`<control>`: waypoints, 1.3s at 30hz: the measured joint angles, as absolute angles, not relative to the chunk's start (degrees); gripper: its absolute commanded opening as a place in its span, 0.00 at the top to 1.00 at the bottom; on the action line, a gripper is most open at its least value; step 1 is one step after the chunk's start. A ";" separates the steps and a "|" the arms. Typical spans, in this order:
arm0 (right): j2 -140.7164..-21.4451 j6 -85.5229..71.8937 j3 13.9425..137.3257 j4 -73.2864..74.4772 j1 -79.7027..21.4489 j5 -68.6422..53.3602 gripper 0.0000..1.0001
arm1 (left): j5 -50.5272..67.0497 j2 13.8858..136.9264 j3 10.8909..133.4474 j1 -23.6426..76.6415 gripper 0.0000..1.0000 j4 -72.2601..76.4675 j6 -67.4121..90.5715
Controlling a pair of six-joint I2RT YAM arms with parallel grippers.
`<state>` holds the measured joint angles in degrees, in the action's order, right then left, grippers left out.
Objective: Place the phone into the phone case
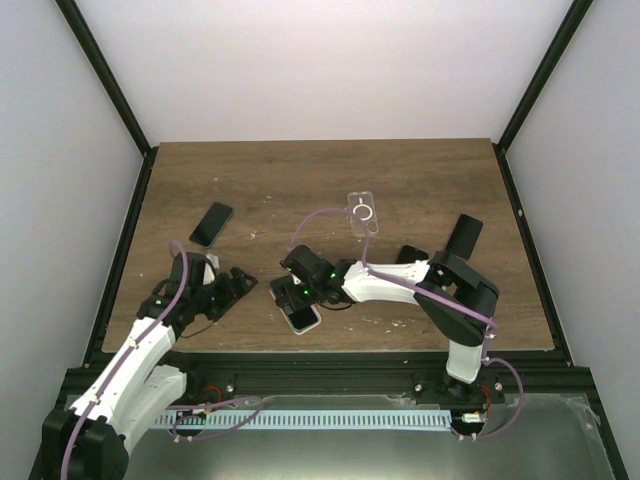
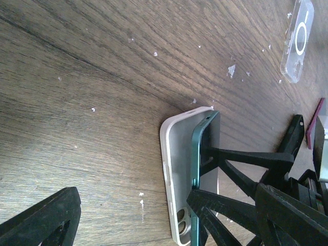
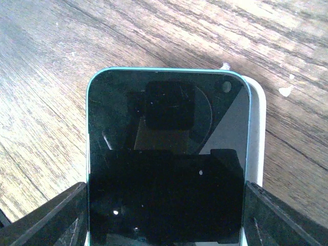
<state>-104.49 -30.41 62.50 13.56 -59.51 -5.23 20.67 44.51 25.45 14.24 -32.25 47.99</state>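
Phone [image 3: 169,102] clamped in right gripper [image 3: 164,205] jaws, tilted over white phone case [image 3: 258,128] on worktop [image 1: 300,180], one end touching. Jaws of left gripper [image 1: 238,283] spread, empty.

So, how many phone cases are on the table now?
2: a white case under the teal phone near the front edge, and a clear case further back, centre. The dark slab at right may be another; unclear.
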 measured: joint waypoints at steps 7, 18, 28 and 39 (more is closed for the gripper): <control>-104.51 -28.67 61.69 12.82 -59.72 -3.62 0.35 | 21.74 45.56 25.45 14.24 0.07 -31.33 48.12; -104.62 -26.57 61.67 12.49 -59.81 -2.17 0.29 | 22.96 45.25 24.67 14.24 0.11 -29.58 49.19; -104.68 -27.68 61.69 12.86 -59.83 -0.01 0.08 | 26.17 46.74 23.27 14.24 0.20 -26.59 49.12; -100.66 -28.38 61.78 14.48 -59.70 1.02 0.11 | 27.92 51.79 22.70 14.24 0.30 -23.53 48.82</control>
